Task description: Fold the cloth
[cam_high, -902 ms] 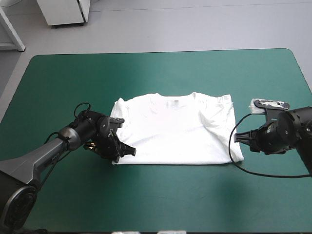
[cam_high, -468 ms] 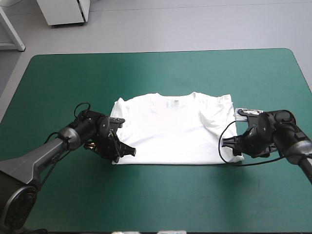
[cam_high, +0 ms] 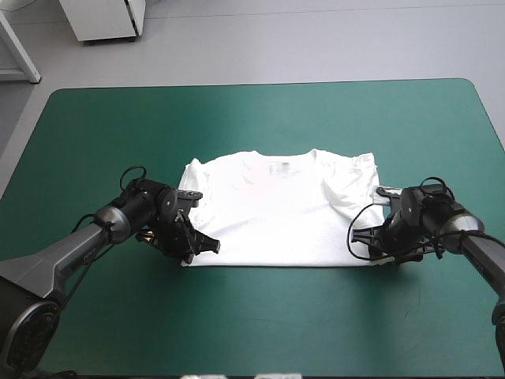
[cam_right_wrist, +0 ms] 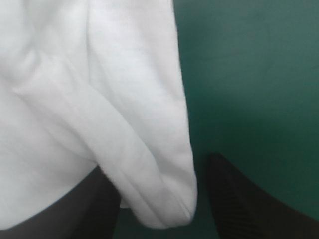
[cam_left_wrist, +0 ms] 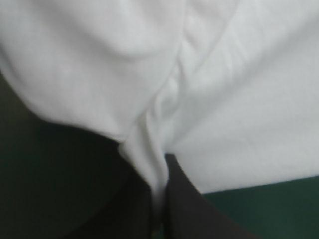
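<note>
Near the middle of the teal-green bench (cam_high: pixel 237 118): a white T-shirt (cam_high: pixel 280 209), spread flat as a rough rectangle, collar toward the far edge, hem toward the near edge, a slanting crease down its right side.

At the near left corner of the hem: left gripper (cam_high: pixel 203 245), black fingers clenched on a pinched ridge of cloth, almost meeting, fabric bunched between them.

At the near right corner: right gripper (cam_high: pixel 377 235), low on the bench, released and gaping. One finger partly hidden by the cloth, the other out over bare cover. Rounded, layered corner of the shirt between them, not yet pinched.

Judged as the step of taking both hem corners before carrying the hem up toward the collar.

Possible trouble from here:
- Closing the right side off-centre and catching only some of the stacked layers, or none.
- Lifting with just one corner held and dragging the shirt askew.
- Nudging the corner forward into a wrinkle instead of getting a finger under it.

Probably limp and slippery in the grip, so worth a deep, square bite.
</note>
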Tool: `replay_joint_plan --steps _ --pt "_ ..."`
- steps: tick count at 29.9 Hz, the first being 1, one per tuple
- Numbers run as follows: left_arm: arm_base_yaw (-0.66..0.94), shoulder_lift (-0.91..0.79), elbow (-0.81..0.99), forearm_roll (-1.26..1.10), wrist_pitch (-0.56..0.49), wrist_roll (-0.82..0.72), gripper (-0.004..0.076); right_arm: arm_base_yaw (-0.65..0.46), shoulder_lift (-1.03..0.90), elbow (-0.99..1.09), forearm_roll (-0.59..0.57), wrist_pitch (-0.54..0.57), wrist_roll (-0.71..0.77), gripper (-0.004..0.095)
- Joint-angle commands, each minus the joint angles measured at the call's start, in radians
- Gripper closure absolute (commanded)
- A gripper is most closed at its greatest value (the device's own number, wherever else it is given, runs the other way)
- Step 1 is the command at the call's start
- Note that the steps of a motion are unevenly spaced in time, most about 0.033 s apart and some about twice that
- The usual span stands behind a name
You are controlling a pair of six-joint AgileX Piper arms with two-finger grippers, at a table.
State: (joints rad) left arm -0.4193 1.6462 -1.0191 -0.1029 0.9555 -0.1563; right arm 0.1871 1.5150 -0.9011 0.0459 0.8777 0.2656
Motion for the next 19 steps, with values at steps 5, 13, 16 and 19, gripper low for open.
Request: replay_joint_plan --steps 5,13,16,19 --pt "-0.007 0.016 0.009 -0.010 -0.046 0.003 0.0734 -0.009 0.020 -0.011 0.022 0.004 0.014 0.0714" --pt "-0.007 -0.017 -0.052 0.011 0.017 0.018 0.0734 -0.009 -0.051 -0.072 0.018 0.067 0.024 0.0925" --pt "-0.007 -0.050 -0.106 0.050 0.057 0.018 0.0734 -0.009 -0.089 -0.151 0.016 0.103 0.004 0.0925" --pt "-0.007 -0.076 -0.180 0.093 0.089 0.018 0.0734 -0.009 -0.100 -0.245 0.009 0.126 -0.006 0.0925"
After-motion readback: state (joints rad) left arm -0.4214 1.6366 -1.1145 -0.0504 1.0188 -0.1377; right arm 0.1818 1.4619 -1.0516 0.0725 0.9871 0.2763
